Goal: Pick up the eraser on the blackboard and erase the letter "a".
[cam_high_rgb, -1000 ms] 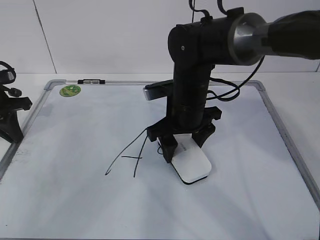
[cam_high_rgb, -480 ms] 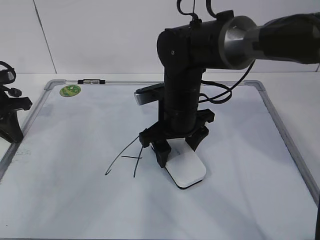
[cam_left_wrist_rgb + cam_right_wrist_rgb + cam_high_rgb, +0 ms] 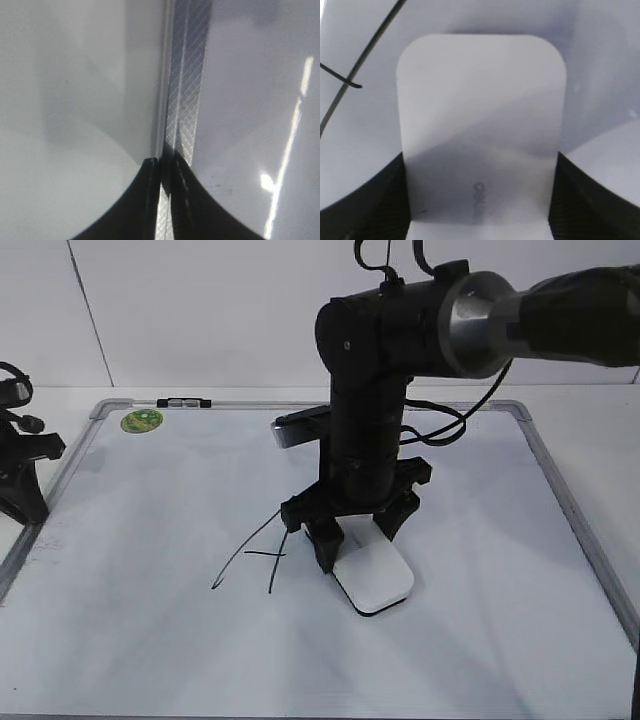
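Item 1: eraser (image 3: 372,580), flat on blackboard (image 3: 150,640) beside capital A, clamped between right gripper (image 3: 355,530) jaws for wiping. Letter "a" not discernible. Left gripper (image 3: 167,200): jaws closed, empty, parked over frame.

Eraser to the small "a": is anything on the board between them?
Nothing visible. The eraser, between the right gripper jaws, lies on the whiteboard just right of the capital "A". No small "a" shows in any view; the gripper may hide it.

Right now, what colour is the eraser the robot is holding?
White, with a thin black underside; the eraser shows best in the exterior view.
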`<move>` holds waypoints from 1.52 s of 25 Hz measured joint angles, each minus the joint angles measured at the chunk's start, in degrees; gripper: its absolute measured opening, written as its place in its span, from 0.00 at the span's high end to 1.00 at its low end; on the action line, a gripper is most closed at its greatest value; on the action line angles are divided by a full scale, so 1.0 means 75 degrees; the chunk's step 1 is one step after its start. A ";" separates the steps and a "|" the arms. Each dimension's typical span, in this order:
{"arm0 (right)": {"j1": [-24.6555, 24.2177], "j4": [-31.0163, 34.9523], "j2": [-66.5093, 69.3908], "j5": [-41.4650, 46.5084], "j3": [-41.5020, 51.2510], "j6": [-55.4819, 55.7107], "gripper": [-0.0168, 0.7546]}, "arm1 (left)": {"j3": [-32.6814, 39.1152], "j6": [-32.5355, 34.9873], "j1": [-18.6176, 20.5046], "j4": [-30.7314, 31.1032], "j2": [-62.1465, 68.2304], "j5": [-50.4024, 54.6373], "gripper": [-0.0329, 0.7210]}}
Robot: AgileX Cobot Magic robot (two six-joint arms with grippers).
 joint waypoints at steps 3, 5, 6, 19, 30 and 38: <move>-0.0137 0.0025 0.0000 0.0001 0.0000 0.0004 0.29 | 0.0000 0.0000 0.0000 -0.0030 0.0000 -0.0016 0.91; -0.0199 0.0025 0.0000 0.0001 0.0000 0.0019 0.29 | 0.0000 0.0000 0.0000 -0.0047 0.0000 -0.0019 0.91; -0.0230 0.0025 0.0000 0.0001 0.0000 0.0018 0.29 | 0.0000 0.0003 0.0000 -0.0058 0.0000 -0.0033 0.91; -0.0392 -0.0024 0.0000 -0.0014 0.0000 0.0036 0.29 | 0.0000 0.0003 0.0000 -0.0058 0.0000 -0.0047 0.91; -0.0811 -0.0158 0.0000 -0.0014 0.0000 0.0129 0.29 | 0.0000 0.0016 0.0000 -0.0058 0.0014 -0.0047 0.92; -0.0811 -0.0158 0.0000 -0.0014 -0.0012 0.0160 0.29 | 0.0000 0.0016 0.0000 -0.0058 0.0014 -0.0047 0.92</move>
